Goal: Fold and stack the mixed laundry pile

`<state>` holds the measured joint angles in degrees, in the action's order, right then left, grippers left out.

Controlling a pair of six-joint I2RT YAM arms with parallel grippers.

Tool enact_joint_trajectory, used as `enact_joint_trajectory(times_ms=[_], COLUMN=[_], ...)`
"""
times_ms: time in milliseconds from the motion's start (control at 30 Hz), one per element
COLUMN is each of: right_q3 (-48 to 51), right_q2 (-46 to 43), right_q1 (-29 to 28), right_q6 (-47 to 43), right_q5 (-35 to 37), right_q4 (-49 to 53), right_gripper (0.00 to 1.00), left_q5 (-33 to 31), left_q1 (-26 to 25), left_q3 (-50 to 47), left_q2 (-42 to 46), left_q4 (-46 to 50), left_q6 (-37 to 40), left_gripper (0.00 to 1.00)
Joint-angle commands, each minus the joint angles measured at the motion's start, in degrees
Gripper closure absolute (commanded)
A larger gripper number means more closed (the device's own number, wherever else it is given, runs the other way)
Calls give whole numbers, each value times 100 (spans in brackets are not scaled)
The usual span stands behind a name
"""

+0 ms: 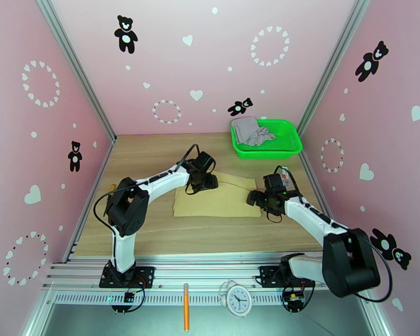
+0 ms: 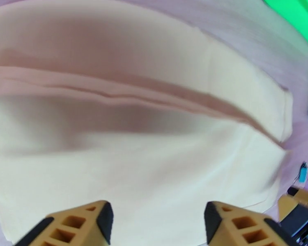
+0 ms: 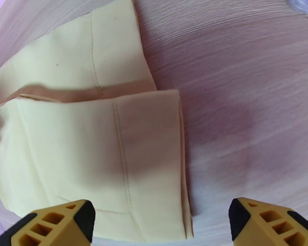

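From above, the wrists hide parts of the folded tan cloth on the table; the grey garment lies crumpled in the green basket. The left wrist view is blurred: the left gripper is spread over a crease. In the right wrist view, the right gripper is spread above the cloth's layered, stitched edge

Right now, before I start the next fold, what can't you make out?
Top external: left gripper covers part of the tan cloth; contact unclear.
Top external: grey garment in the green basket too small to count layers.
Left wrist: cloth folds blurred, near the lens.
Right wrist: cloth's left side cut off by the frame edge.
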<state>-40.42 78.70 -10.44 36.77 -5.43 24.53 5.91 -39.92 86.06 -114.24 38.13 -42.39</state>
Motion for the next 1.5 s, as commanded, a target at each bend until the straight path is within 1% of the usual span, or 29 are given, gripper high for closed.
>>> enact_joint_trajectory(times_ms=[0,100,233,367,433,633,700,733,867,967,1133,1333,1367,1467], right_q3=[-244,-312,-317,-291,-268,-278,-316,-337,-569,-881,-1525,-2286,-2407,-2719], right_q2=[411,761,1139,1419,1534,1748,1671,1614,1202,830,469,612,687,898], right_q1=[75,76,75,72,76,72,77,72,57,-57,-518,-1212,-1318,-1510], right_q6=[-357,-359,-316,-297,-283,-272,-288,-301,-418,-548,-625,-667,-673,-687], right_q5=[-406,-491,-750,-1082,-1219,-1538,-1536,-1540,-1531,-1400,-1103,-422,-268,-4], right_q4=[-212,-392,-644,-882,-983,-1161,-1133,-1096,-791,-368,278,973,1099,1326], right_gripper=[13,15,20,28,36,75,96,100,100,100,100,100,100,100], left_q5=[255,255,37,-131,-158,-205,-243,-259,-309,-329,-311,-248,-278,-459], left_q1=[-30,-33,-24,50,86,158,190,199,241,267,278,303,324,405], left_q3=[-20,169,375,316,281,203,162,141,37,-26,-46,206,333,728], left_q2=[-302,-616,-951,-1070,-1117,-1241,-1242,-1237,-1202,-1184,-1171,-1012,-963,-730], left_q4=[-181,-87,169,257,272,305,315,317,315,297,257,324,424,757], left_q6=[-69,-25,69,92,112,152,161,165,172,170,161,254,303,452], left_gripper=[42,44,45,45,45,45,45,45,45,45,45,45,43,32])
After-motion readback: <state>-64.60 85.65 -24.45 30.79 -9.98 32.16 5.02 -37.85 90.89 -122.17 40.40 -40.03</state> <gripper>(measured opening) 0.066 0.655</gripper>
